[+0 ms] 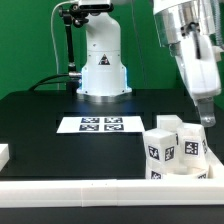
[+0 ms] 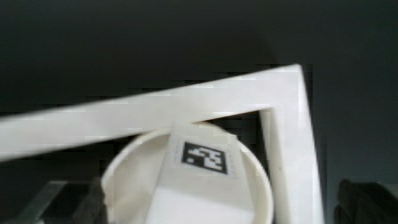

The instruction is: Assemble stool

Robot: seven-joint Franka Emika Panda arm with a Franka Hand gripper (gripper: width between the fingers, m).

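The round white seat disc (image 2: pixel 187 185) with a black-and-white tag lies just inside the corner of the white border rail (image 2: pixel 285 110). In the wrist view my gripper (image 2: pixel 214 208) straddles it, with the dark fingers (image 2: pixel 59 202) standing wide on either side and a gap to the disc's rim. In the exterior view the gripper (image 1: pixel 206 118) hangs over a cluster of white stool pieces at the exterior view's right. The blocky tagged legs (image 1: pixel 160 152) stand together there. The gripper is open and holds nothing.
The marker board (image 1: pixel 100 124) lies mid-table in front of the robot base (image 1: pixel 103 65). A white border rail (image 1: pixel 100 188) runs along the near edge and up the exterior view's right side. A small white block (image 1: pixel 4 155) sits at the far left.
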